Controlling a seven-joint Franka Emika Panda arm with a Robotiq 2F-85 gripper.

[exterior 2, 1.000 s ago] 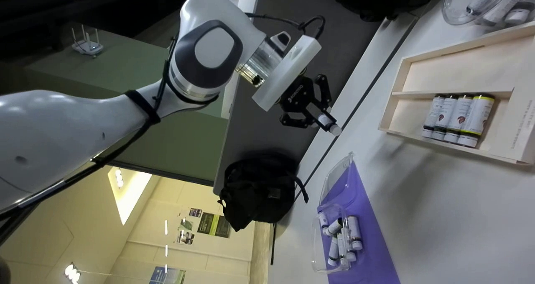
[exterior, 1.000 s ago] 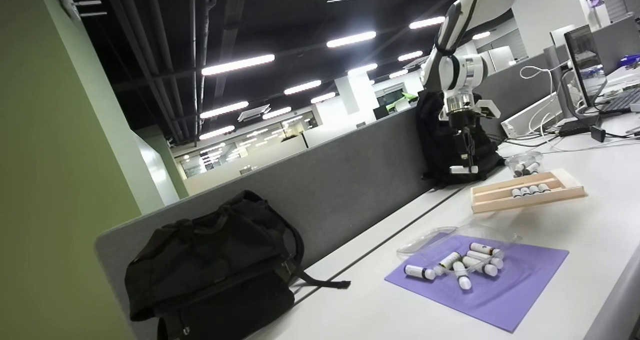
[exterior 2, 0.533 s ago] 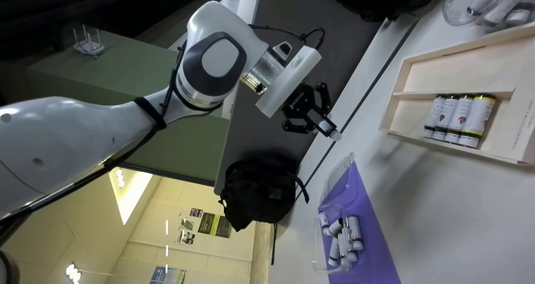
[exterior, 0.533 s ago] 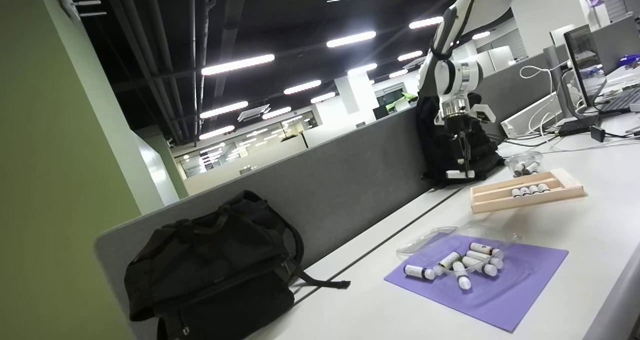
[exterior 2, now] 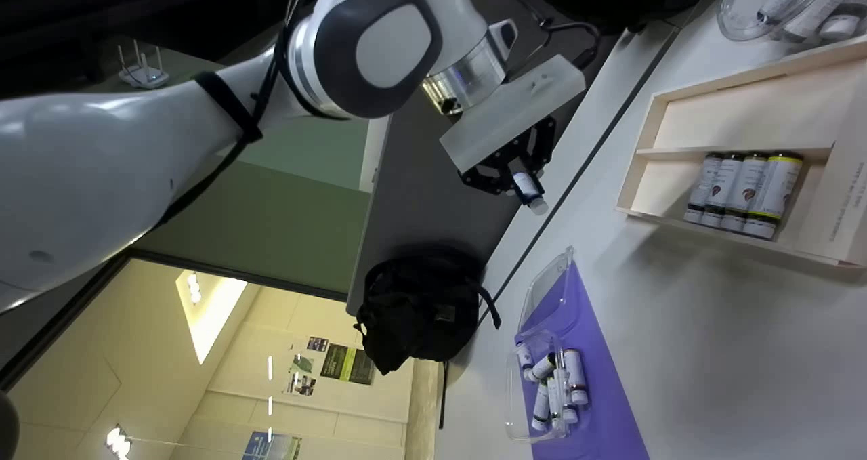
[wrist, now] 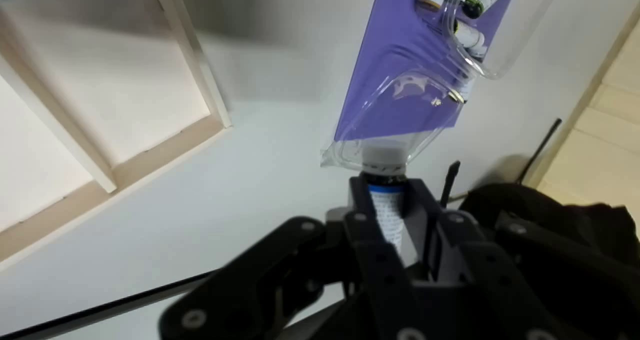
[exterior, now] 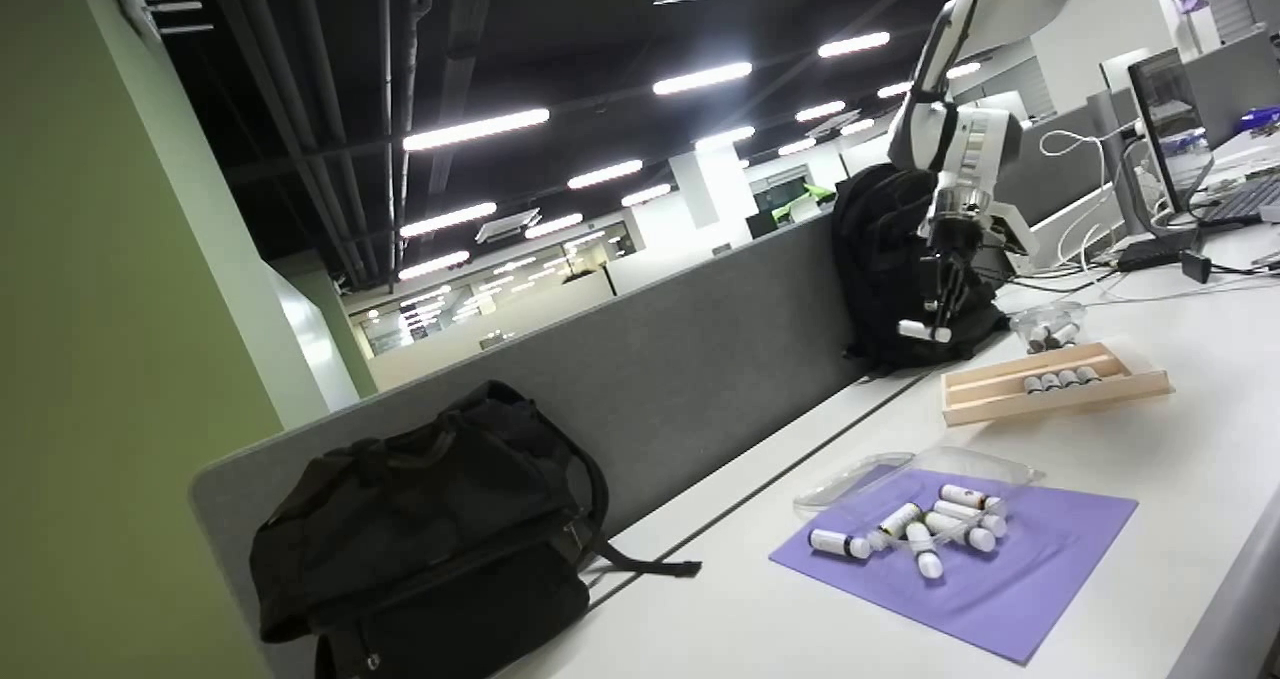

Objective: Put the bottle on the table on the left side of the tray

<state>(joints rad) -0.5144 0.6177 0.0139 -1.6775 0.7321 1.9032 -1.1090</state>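
A small white-labelled bottle (exterior: 918, 330) with a white cap is held in the air by my gripper (exterior: 941, 325). It lies nearly level, its cap end slightly lower. In the wrist view the gripper (wrist: 384, 187) is shut around the bottle (wrist: 387, 210), just below its cap. The light wood tray (exterior: 1120, 389) rests on the pale grey table (exterior: 720, 619). Several bottles lie side by side in one compartment of the tray (exterior 2: 738, 114); the other compartment holds none in view. The gripper (exterior 2: 529, 192) is above the table, apart from the tray, near the partition side.
A purple mat (exterior: 1070, 559) bears a clear container and lid with several loose bottles (exterior: 840, 544). Another clear container (exterior 2: 731, 19) with bottles stands by the tray's far end. A grey partition (exterior: 720, 359) and black backpacks (exterior: 430, 549) line the back.
My gripper stayed in about the same place, tilting the hand. The bottle stays held and now points cap-down slightly. The tray and other bottles have not moved.
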